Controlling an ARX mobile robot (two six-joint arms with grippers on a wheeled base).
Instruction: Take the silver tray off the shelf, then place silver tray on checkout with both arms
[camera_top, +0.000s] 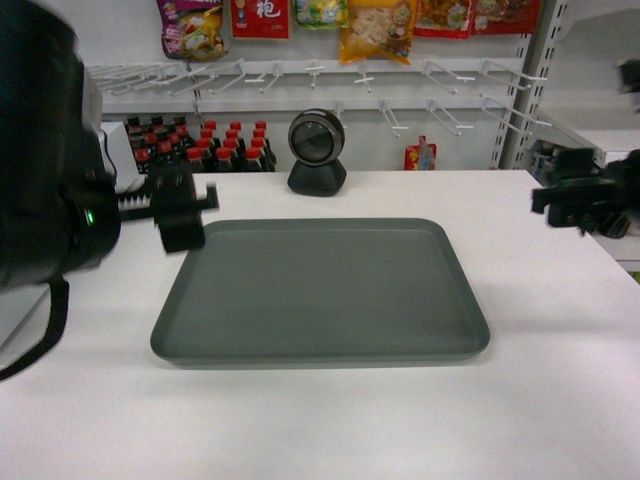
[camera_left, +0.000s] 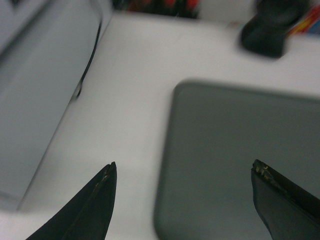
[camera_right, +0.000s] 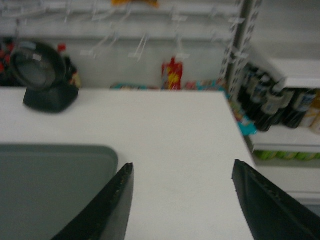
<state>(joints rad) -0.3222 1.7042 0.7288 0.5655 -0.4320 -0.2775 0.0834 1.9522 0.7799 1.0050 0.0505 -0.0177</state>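
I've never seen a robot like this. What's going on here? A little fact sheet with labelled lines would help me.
Item: flat grey-green rectangular tray, lying flat on the white countertop
Behind it: round black scanner
Left hand: open, over the tray's left edge, holding nothing
Right hand: open, past the tray's right corner, holding nothing
Background: red-capped dark bottles, hanging snack packets

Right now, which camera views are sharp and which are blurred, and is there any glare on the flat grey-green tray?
Head view: the flat grey-green tray is fairly sharp, matte, without glare; the right gripper at the edge is smeared. Left wrist view: soft throughout, the black round scanner most. Right wrist view: dim, slightly blurred.
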